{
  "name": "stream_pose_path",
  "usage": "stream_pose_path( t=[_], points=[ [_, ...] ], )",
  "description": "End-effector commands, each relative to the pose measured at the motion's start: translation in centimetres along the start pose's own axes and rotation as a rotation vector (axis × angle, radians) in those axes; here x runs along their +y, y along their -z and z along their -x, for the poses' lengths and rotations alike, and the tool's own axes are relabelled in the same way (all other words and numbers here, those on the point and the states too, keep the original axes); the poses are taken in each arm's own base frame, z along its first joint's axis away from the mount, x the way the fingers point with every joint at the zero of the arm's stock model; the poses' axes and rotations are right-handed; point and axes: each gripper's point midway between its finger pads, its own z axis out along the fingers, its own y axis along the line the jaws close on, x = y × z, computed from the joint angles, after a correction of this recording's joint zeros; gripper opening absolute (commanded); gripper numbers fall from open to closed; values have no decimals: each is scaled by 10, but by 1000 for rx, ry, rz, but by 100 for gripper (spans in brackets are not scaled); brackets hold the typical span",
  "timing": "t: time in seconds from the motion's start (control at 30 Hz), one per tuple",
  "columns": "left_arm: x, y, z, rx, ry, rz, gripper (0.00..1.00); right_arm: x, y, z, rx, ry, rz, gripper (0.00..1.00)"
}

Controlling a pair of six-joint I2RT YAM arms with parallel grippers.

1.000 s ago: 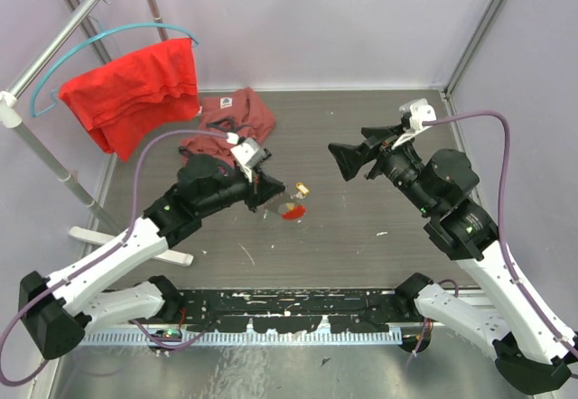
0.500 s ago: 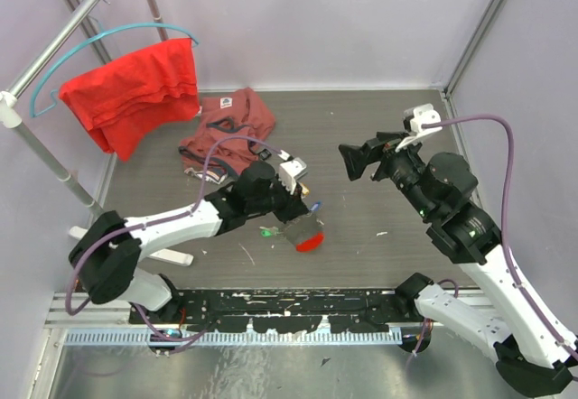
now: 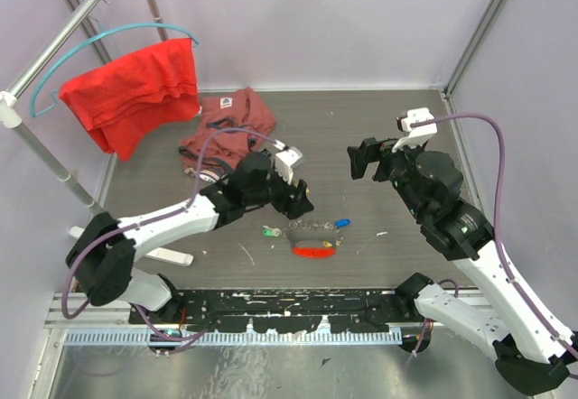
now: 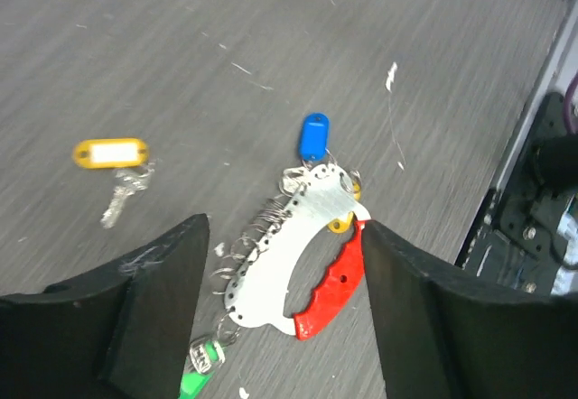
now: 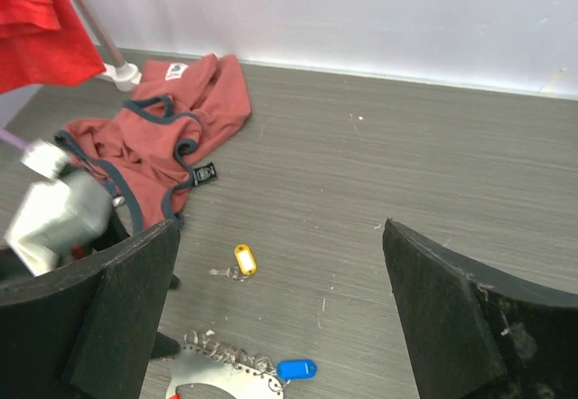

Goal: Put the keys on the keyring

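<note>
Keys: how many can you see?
3. The yellow key lies alone; the blue key is at one end of the keyring, the green key at the other. More may be hidden.

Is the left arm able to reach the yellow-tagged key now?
Probably yes: the yellow-tagged key lies alone on the table, apart from the keyring, and the left gripper hangs open nearby, with nothing between.

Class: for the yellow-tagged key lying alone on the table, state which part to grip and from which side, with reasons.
Probably the yellow tag, not the thin silver key attached to it. Come straight down and close across the tag's long edges: it lies flat on the table, is the bulkiest part, and sits apart from the keyring.
</note>
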Motion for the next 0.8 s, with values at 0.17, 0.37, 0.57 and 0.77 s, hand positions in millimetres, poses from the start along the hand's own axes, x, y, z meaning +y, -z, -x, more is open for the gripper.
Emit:
stream_pose_path(
  t=[0.17,0.37,0.57,0.77],
  points=[
    [66,102,81,-256,73,260,98,-6,-2,14,-52,9,-34,100],
    [101,174,91,-386,169,406,98,-5,9,22,-122,-16,-10,100],
    [123,235,78,-452,221,573,98,-19,21,22,-154,-95,-58,100],
    [112,284,74,-515,163,702,98,-45,71,33,-284,-145,-116,100]
  ],
)
